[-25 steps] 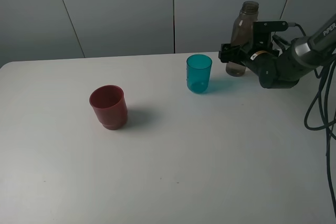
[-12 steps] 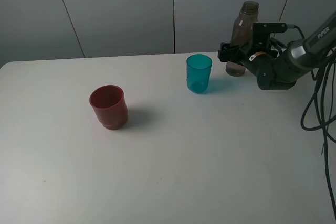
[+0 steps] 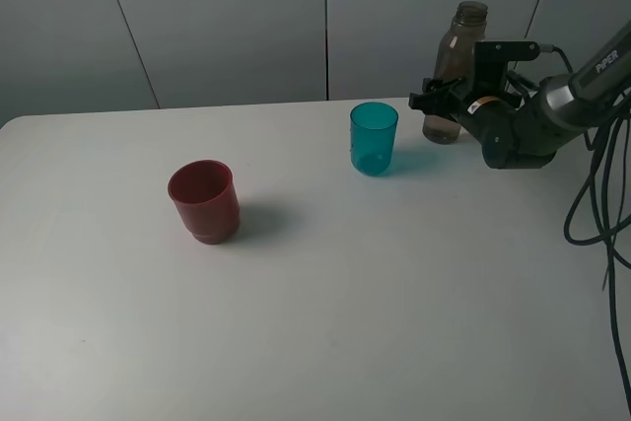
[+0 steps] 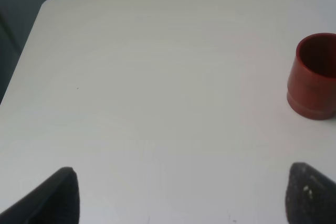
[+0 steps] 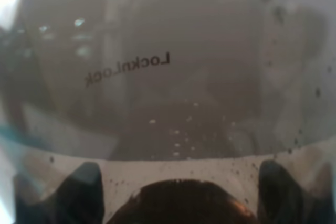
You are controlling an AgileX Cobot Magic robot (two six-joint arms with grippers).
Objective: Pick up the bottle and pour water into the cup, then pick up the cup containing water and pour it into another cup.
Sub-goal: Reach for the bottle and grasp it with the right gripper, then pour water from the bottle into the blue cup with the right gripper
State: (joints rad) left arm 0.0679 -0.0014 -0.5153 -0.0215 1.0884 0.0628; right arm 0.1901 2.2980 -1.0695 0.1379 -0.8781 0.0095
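Observation:
The smoky grey-brown bottle (image 3: pixel 456 51) stands upright at the back right of the white table (image 3: pixel 394 293). My right gripper (image 3: pixel 441 104) has a finger on each side of its lower body and is shut on it. In the right wrist view the bottle (image 5: pixel 173 77) fills the frame between the fingertips of the right gripper (image 5: pixel 181 182). The teal cup (image 3: pixel 374 138) stands just left of the bottle, apart from it. The dark red cup (image 3: pixel 204 200) stands at the middle left and also shows in the left wrist view (image 4: pixel 315 77). My left gripper (image 4: pixel 186 190) is open and empty over bare table.
Black cables (image 3: pixel 601 194) hang past the table's right edge. A grey panelled wall (image 3: pixel 227 17) stands close behind the table. The table's far left corner (image 4: pixel 50 3) shows in the left wrist view.
My right gripper has edged forward around the bottle and its fingers have drawn in on it. The bottle and both cups have not moved.

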